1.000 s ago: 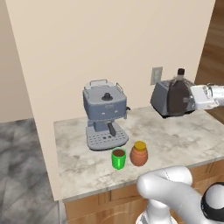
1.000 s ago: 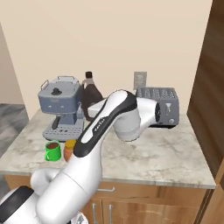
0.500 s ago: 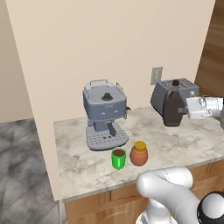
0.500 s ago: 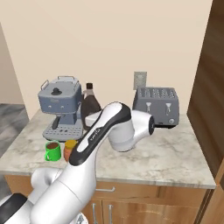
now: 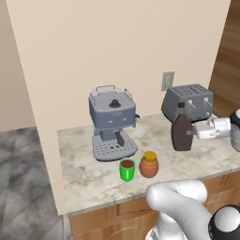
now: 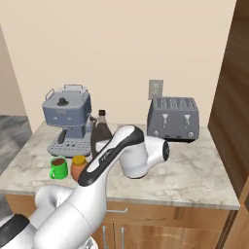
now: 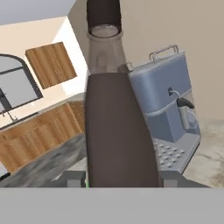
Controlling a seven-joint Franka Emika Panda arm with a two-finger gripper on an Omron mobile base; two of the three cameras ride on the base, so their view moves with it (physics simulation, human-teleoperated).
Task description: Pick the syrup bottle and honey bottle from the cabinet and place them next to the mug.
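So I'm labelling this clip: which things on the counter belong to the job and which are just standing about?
Job: syrup bottle, held in the gripper; honey bottle; mug.
Standing about: coffee machine; toaster; wall socket.

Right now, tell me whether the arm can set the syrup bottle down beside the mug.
Probably yes. The end effector holds the syrup bottle upright over the counter, and bare marble separates it from the honey bottle and mug.
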